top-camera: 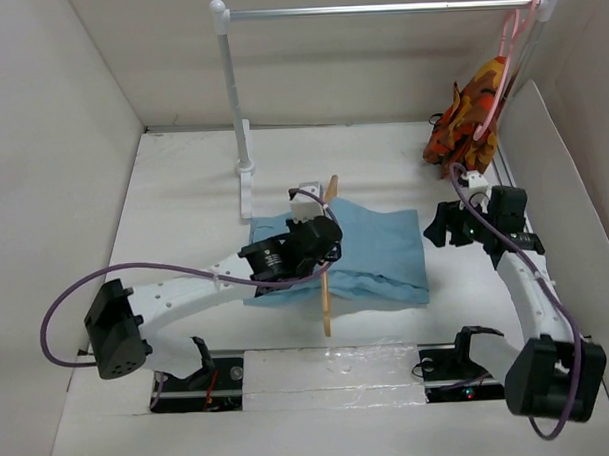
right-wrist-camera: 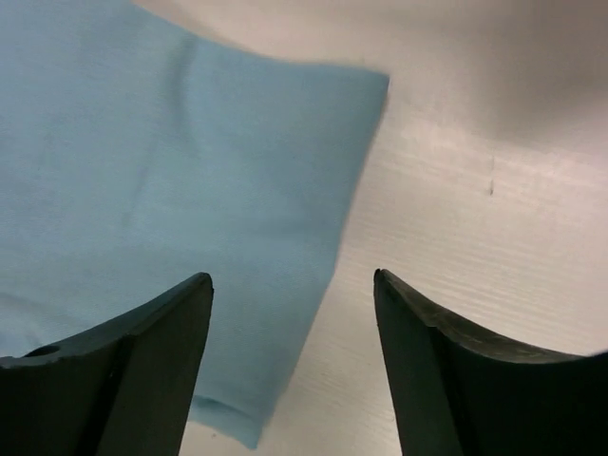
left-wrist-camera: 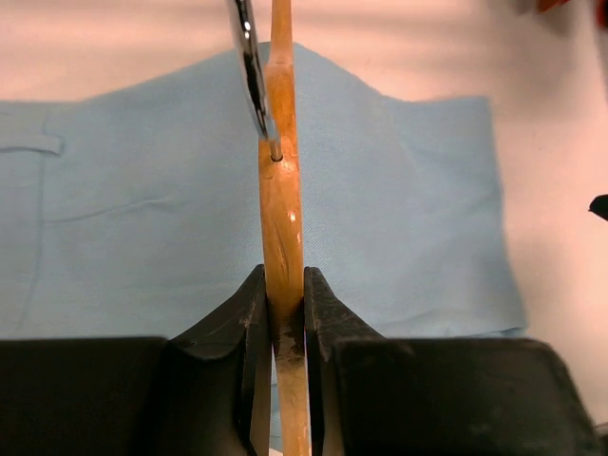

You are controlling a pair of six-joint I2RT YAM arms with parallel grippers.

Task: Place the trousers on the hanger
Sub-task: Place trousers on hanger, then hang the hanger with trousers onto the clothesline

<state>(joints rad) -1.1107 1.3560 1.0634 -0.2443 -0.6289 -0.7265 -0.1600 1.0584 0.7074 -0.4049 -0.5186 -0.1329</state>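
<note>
A: Left side status?
B: The left gripper is clamped on the hanger, one pad on each flat face of the wood, below the point where the metal hook enters it. The grip looks square, no visible twist.
A: Why hold it edge-on?
B: My read is that a narrow wooden edge is the only thing two fingers can pinch firmly. It also stands the hanger up, so cloth could pass over or through it instead of pinning it flat.
A: Where are the trousers?
B: The trousers run through the hanger and hang over its bar. The hanger crosses their left half from far edge to near edge.
A: And the right?
B: The right gripper is spread wide and holds nothing. It hangs over the right-hand edge of the trousers, one finger above cloth and one above bare table. It has just let go of the trousers, which are already through the hanger.
A: Progress?
B: Well along. The trousers are already draped on the hanger.
A: Risks?
B: The patterned garment on the pink hanger hangs from the rail well behind, out of the way.
</note>
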